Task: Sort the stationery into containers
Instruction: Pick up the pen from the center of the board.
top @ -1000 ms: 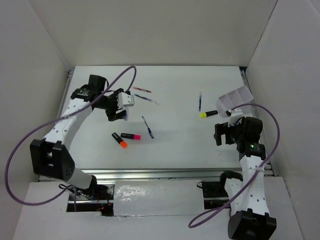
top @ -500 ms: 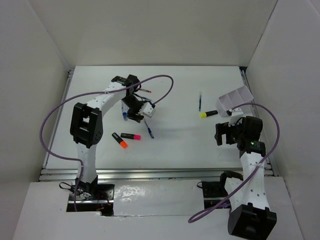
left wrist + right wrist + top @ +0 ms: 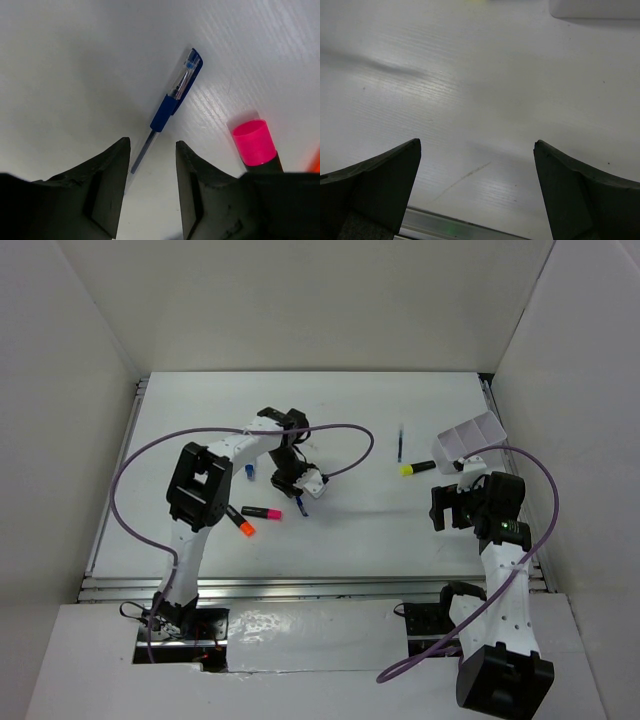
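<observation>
Top external view, edges: the white table [image 3: 350, 540] was boxed by walls [image 3: 90, 360] at left, back and right, and its near edge ran along a metal rail [image 3: 320, 585].
Left tool: the left gripper [image 3: 302, 490] hung at mid-table, well apart from every edge, over a thin blue pen [image 3: 301, 506].
Left wrist view: the jaws stood partly apart, one on either side of the pen's back end. They held nothing, and the fingers [image 3: 107, 185] showed no contact with the pen.
Neighbours: a pink highlighter [image 3: 262, 512] lay just beside the pen, an orange highlighter [image 3: 241, 524] lay near it, and a blue-capped marker [image 3: 248, 472] sat further back.
Open room: bare table lay between the left gripper and the yellow highlighter [image 3: 414, 468].
Right tool: the right gripper [image 3: 450, 502] sat near the right edge, its jaws spread wide over bare table and gripping nothing.
Container: the white box [image 3: 470, 439] stood tilted by the right wall, just behind the right gripper. A divider showed, but its contents could not be told.
Near the box: a second blue pen [image 3: 400, 445] lay behind the yellow highlighter.
</observation>
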Controlling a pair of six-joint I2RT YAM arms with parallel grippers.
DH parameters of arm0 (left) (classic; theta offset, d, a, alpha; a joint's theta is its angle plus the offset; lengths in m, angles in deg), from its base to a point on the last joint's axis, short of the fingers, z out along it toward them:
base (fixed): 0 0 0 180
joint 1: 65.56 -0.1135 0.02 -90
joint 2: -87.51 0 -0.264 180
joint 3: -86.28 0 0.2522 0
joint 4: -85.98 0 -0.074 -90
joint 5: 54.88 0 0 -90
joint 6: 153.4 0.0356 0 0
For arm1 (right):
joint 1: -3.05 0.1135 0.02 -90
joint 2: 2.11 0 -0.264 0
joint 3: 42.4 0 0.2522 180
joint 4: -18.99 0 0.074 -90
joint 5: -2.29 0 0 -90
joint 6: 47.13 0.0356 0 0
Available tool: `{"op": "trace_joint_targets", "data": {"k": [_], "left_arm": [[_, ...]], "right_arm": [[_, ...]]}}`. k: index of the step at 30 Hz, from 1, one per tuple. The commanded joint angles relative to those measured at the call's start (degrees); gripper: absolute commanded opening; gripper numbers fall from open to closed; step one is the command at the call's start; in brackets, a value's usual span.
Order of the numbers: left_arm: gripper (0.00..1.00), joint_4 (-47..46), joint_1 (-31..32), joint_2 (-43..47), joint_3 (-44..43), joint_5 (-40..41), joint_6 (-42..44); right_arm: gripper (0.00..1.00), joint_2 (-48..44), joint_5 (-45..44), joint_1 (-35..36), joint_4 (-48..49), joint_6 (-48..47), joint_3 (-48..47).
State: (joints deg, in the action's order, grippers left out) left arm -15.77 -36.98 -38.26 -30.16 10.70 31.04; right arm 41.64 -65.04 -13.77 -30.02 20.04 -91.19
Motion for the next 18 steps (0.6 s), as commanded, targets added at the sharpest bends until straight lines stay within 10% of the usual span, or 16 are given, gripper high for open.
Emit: {"op": "trace_joint_targets", "data": {"k": [1, 18], "left_arm": [[0.51, 0.1, 0.0, -1.1, -0.3, 1.3, 2.4], [0.16, -8.2, 1.6, -1.0, 7.0, 8.3, 0.7]], "right_arm": [[1.00, 0.0, -0.5, -0.5, 0.8, -0.4, -0.3], [1.00, -2.2, 1.7, -0.5, -0.4, -0.6, -1.4]]}}
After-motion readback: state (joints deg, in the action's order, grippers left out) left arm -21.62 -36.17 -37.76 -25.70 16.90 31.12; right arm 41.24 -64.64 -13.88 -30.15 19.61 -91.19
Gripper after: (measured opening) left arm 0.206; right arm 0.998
